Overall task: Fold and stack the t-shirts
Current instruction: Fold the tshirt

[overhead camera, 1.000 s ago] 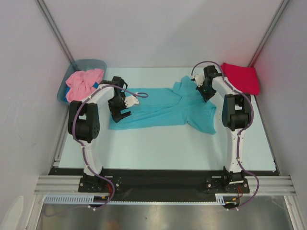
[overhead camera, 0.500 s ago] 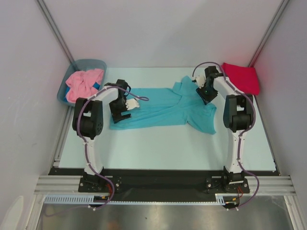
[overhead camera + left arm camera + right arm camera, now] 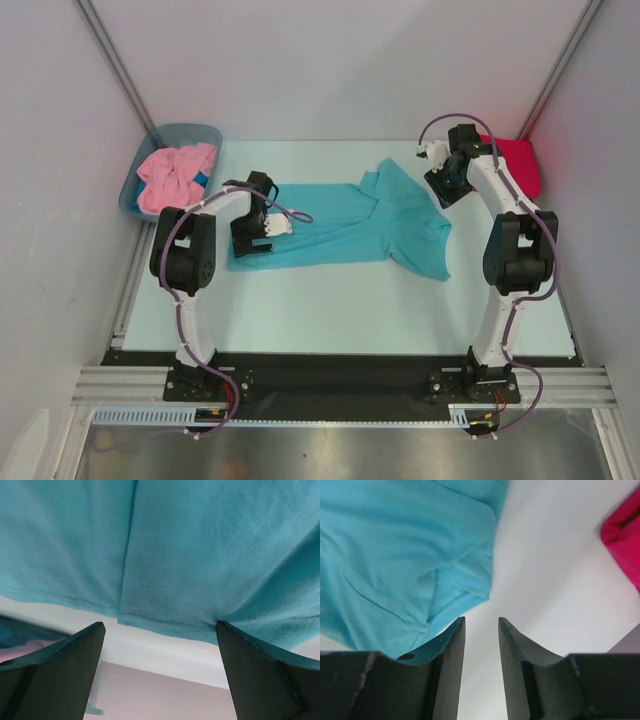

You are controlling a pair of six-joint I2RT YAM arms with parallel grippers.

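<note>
Left gripper [image 3: 254, 228]: it is held wide open over the left end of the turquoise t-shirt [image 3: 340, 225]. In the left wrist view one finger is seen on each side of the stitched hem, and nothing is clamped. Whether the fingertips touch the cloth cannot be told.

Right gripper [image 3: 447, 186]: its fingers are parted by a narrow gap and nothing is held. It is placed just off the far right edge of the turquoise t-shirt. In the right wrist view only bare tabletop [image 3: 555, 595] is seen between the fingers.

Turquoise t-shirt: it is spread flat along the tabletop, with the hem end to the left and the collar and sleeves to the right. A folded-over sleeve edge is shown in the right wrist view.

Crimson t-shirt [image 3: 520, 163]: it is laid in a flat pile to the right of the turquoise t-shirt and beyond it, apart from it. It is partly covered by the right arm in the top view.

Pink t-shirt [image 3: 175, 172]: it is bundled inside the grey-blue tub [image 3: 190, 129], beyond the left end of the turquoise t-shirt.

Change from a second ago: the right gripper was set on the right shoulder of the turquoise t-shirt. It is now lifted off it and swung outward toward the crimson t-shirt, with its fingers parted. The left gripper is shifted only slightly along the hem end. The turquoise t-shirt is left in much the same spread.
</note>
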